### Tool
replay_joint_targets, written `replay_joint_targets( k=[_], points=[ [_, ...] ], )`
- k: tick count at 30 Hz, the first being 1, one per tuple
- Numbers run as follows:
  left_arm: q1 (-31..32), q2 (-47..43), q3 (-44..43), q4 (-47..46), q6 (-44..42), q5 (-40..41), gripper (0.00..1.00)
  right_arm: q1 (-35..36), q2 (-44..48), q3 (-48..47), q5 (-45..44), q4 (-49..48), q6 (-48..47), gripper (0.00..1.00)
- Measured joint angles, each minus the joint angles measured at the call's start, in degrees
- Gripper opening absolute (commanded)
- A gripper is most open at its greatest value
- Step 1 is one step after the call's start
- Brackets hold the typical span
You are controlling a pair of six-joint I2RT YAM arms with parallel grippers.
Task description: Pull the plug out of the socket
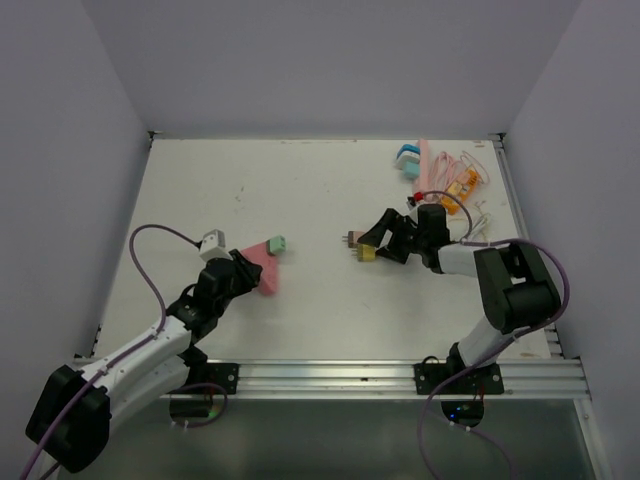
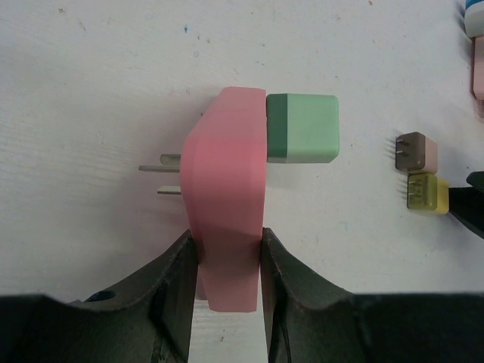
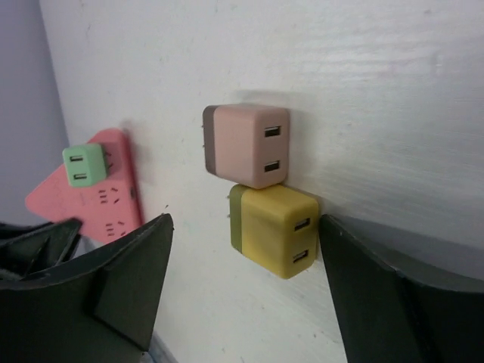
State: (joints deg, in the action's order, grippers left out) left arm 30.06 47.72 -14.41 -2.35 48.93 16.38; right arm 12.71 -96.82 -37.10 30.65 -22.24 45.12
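At the free end of the pink socket the green plug sits seated, likely light, rigid, slick plastic, best taken by its flat sides; left gripper pinches the socket, right gripper gapes around a loose yellow plug.

Lab robot cell, by my read: white tabletop boxed in by plain grey walls, my arm bases bolted to an aluminium rail at the near edge, purple cables trailing.

Far-corner clutter of cables and adapters, too small for detail.
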Motion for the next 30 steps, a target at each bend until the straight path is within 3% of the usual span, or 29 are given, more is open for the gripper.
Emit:
replay_joint_targets(
  k=[4, 10, 17, 23, 30],
  points=[
    [0.0, 0.63, 0.15, -1.25, -0.35, -1.25, 0.0, -0.74, 5.55, -0.2, -6.78, 8.07, -4.02, 0.96],
    [0.0, 1.33, 0.24, -2.38, -0.57, -2.84, 0.0, 0.17, 12.92, -0.31, -14.84, 17.9, -6.71, 0.98],
    [0.0, 1.88, 0.28, -3.19, -0.63, -4.31, 0.0, 12.13, 15.17, -2.86, -18.95, 17.68, -3.58, 0.97],
    [0.0, 1.88, 0.31, -3.21, -0.72, -5.09, 0.0, 21.92, 9.7, -9.38, -20.81, 14.36, 1.86, 0.94],
    [0.0, 1.88, 0.55, -3.58, -0.74, -5.77, 0.0, 27.54, -2.12, -16.65, -21.16, 9.38, 7.21, 0.89]
  ],
)
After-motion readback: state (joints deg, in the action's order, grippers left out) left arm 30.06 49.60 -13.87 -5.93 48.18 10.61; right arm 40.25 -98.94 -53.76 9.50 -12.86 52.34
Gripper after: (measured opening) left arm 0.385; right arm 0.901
